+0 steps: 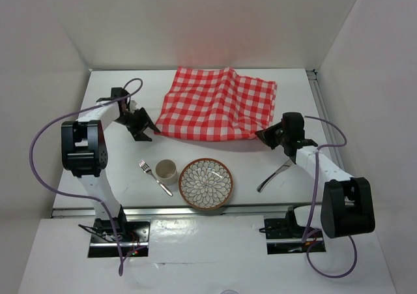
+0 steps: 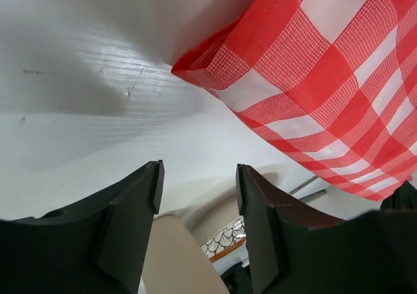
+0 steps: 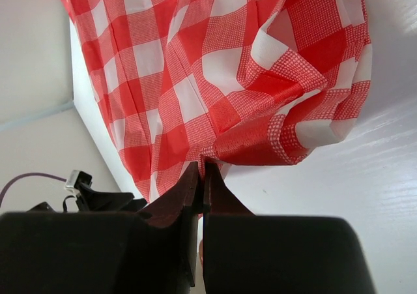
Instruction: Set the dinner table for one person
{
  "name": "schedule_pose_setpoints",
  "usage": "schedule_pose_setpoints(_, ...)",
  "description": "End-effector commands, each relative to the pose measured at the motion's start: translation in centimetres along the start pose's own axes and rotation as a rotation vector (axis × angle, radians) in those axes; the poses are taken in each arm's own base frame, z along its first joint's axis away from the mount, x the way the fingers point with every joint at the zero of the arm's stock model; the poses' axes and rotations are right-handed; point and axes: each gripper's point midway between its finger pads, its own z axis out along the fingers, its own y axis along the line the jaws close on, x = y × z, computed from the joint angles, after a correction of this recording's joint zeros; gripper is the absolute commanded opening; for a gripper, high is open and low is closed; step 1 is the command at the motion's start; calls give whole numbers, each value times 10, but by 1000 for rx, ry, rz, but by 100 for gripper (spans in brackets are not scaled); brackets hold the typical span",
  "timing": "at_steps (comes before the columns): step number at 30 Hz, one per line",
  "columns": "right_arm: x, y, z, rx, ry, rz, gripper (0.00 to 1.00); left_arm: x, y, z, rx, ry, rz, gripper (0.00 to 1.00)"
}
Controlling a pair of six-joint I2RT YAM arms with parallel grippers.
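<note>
The dinner table (image 1: pixel 293 85) fills the floor of the white-walled booth, a broad white top with a metal rail along its near edge. Across its far middle lies the red-and-white checked cloth (image 1: pixel 218 105), rumpled and not spread flat, with its near edge bunched up.

The right gripper (image 1: pixel 264 136) sits at the cloth's near right corner. From the wrist view its jaws are pressed tight together, and a gathered fold of the hem is pinched at their tips (image 3: pixel 203 167). The left gripper (image 1: pixel 144 126) is just off the cloth's near left corner with its jaws standing apart. Nothing is between them, and the cloth's corner (image 2: pixel 195 66) lies a little ahead.

Toward the near edge, between the two arms, a round patterned plate (image 1: pixel 205 184) with a brown rim rests on the bare table. Just to its left stands a small pale cup (image 1: pixel 165 170). A silver utensil (image 1: pixel 275 175) lies slanted to the right of the plate, well apart from it. A fork (image 1: pixel 154 176) lies slanted just beside the cup's left side.
</note>
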Motion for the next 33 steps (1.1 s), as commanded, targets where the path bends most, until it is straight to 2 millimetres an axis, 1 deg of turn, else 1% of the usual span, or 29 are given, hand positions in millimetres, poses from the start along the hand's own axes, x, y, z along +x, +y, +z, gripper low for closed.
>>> schedule_pose_setpoints(1,-5,22,0,-54,-18,-23,0,-17,-17,-8,70,-90,-25,63)
schedule_pose_setpoints(2,-5,22,0,-54,-18,-23,0,-17,-18,-5,84,-78,-37,61)
schedule_pose_setpoints(3,-7,27,-1,-64,-22,-24,0,-17,-18,-3,86,-79,-46,56)
schedule_pose_setpoints(4,-7,26,-1,-64,-23,-35,0,-18,-18,4,104,-74,-56,54)
schedule_pose_setpoints(8,-7,28,-2,-61,-21,-35,0,-32,-21,9,108,-97,-45,54)
schedule_pose_setpoints(9,-7,28,-2,-61,-21,-35,0,-33,-21,11,100,-87,-42,52)
schedule_pose_setpoints(10,-7,28,-2,-61,-21,-35,0,-39,-21,15,94,-81,-31,48)
schedule_pose_setpoints(11,-8,30,-4,-70,-25,-36,0,-41,-18,18,76,-76,-41,40)
schedule_pose_setpoints(12,-8,30,-4,-70,-25,-36,0,-36,-16,21,52,-57,-39,38)
schedule_pose_setpoints(14,-8,30,-4,-70,-24,-25,0,-37,-14,21,43,-63,-39,37)
schedule_pose_setpoints(16,-8,30,-4,-70,-24,-25,0,-37,-10,21,19,-69,-45,44)
schedule_pose_setpoints(17,-7,26,-3,-62,-21,-24,0,-37,-7,24,14,-62,-40,48)
schedule_pose_setpoints(18,-7,26,-3,-62,-21,-24,0,-34,-10,26,14,-58,-32,52)
schedule_pose_setpoints(19,-7,26,-3,-62,-21,-24,0,-32,-5,31,1,-39,-44,56)
schedule_pose_setpoints(21,-7,26,-3,-62,-21,-24,0,-31,-3,34,-4,-32,-59,56)
schedule_pose_setpoints(22,-7,26,-3,-62,-21,-24,0,-28,-3,37,-5,-27,-52,57)
schedule_pose_setpoints(24,-7,28,-4,-62,-21,-24,0,-28,-3,34,-1,-57,-48,67)
schedule_pose_setpoints(25,-7,28,-4,-62,-21,-24,0,-31,-5,31,1,-76,-40,70)
schedule_pose_setpoints(26,-7,28,-4,-62,-21,-24,0,-29,-3,32,-4,-69,-44,73)
schedule_pose_setpoints(27,-7,28,-4,-62,-21,-24,0,-31,-7,33,11,-65,-40,73)
schedule_pose_setpoints(28,-7,28,-4,-62,-21,-24,0,-30,-2,40,-4,-43,-54,73)
schedule_pose_setpoints(29,-7,28,-4,-62,-21,-24,0,-28,-5,44,3,-28,-48,73)
schedule_pose_setpoints(30,-9,28,-4,-58,-30,-24,0,-27,-3,47,-1,-22,-52,75)
schedule_pose_setpoints(31,-8,26,-4,-50,-26,-22,0,-25,-7,50,3,-21,-36,75)
schedule_pose_setpoints(32,-8,26,-4,-50,-26,-22,0,-24,-5,53,-2,-14,-40,75)
schedule_pose_setpoints(33,-8,28,-6,-58,-30,-24,0,-22,-9,58,8,-4,-42,75)
